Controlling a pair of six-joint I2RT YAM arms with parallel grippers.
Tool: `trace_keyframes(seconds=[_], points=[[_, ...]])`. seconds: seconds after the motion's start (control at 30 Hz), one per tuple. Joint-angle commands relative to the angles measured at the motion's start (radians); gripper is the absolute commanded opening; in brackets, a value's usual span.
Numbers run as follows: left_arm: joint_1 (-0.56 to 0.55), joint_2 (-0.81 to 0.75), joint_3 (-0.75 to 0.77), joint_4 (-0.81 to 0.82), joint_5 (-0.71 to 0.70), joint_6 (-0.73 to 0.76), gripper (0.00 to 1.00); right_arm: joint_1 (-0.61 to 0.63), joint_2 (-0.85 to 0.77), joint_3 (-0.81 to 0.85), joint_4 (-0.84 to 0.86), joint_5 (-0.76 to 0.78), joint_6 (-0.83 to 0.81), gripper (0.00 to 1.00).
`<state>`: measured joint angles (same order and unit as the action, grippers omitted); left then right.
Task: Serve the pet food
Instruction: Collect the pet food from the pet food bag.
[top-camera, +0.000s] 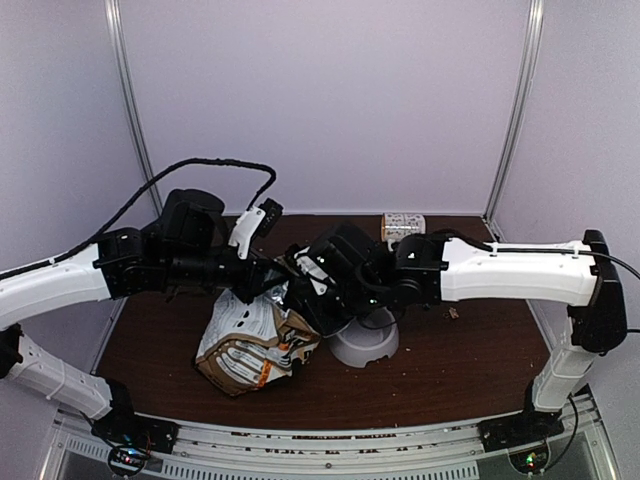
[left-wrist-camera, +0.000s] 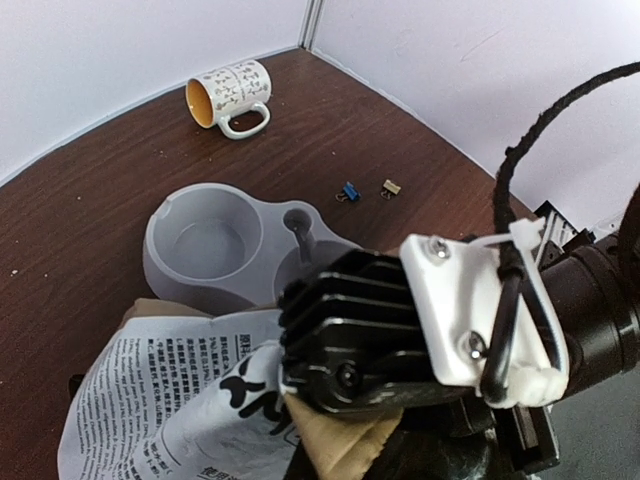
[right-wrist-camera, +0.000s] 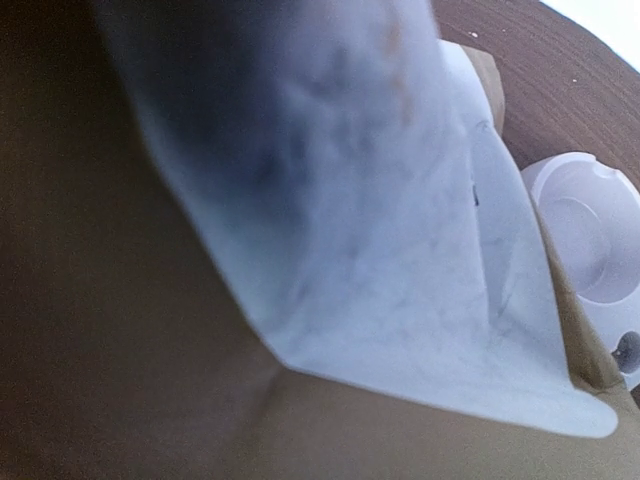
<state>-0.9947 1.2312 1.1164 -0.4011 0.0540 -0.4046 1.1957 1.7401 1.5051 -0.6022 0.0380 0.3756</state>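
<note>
Dark tabletop (top-camera: 470, 350): both jaws crowd the bag (top-camera: 250, 345), kibble hidden.

Crumpled printed bag (top-camera: 250, 345) beneath the left arm (top-camera: 60, 282) and right arm (top-camera: 510, 268), grey bowl (top-camera: 366, 350) just beside it

The bag (top-camera: 255, 345) sits on the desk (top-camera: 470, 370) left of centre, toward the front edge. The double bowl (top-camera: 365, 345) stands just to its right, its near rim under the bag's edge. The mug (top-camera: 403, 226) lies on its side at the back of the desk, behind the bowl. Two small clips (top-camera: 452, 312) lie right of the bowl, apart from it. The left pincer (top-camera: 265, 292) and right pincer (top-camera: 305, 288) meet at the bag's top.
</note>
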Motion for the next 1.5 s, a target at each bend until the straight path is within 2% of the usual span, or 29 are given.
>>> trace_keyframes(seconds=[0.0,0.27,0.6,0.97,1.47], points=[[-0.009,0.011,0.021,0.2,0.036,-0.013,0.0,0.008,0.019,-0.07,0.122,-0.322,-0.038,0.0],[-0.009,0.008,0.025,0.209,0.036,-0.021,0.0,0.007,-0.032,-0.105,0.167,-0.51,-0.083,0.0],[-0.008,-0.022,0.01,0.194,0.012,-0.031,0.0,-0.006,-0.097,-0.13,0.222,-0.62,-0.055,0.0],[-0.007,-0.064,0.0,0.173,-0.018,-0.028,0.0,-0.079,-0.182,-0.233,0.334,-0.611,0.181,0.0],[-0.007,-0.133,-0.024,0.159,-0.056,0.003,0.0,-0.177,-0.354,-0.469,0.58,-0.558,0.493,0.0]])
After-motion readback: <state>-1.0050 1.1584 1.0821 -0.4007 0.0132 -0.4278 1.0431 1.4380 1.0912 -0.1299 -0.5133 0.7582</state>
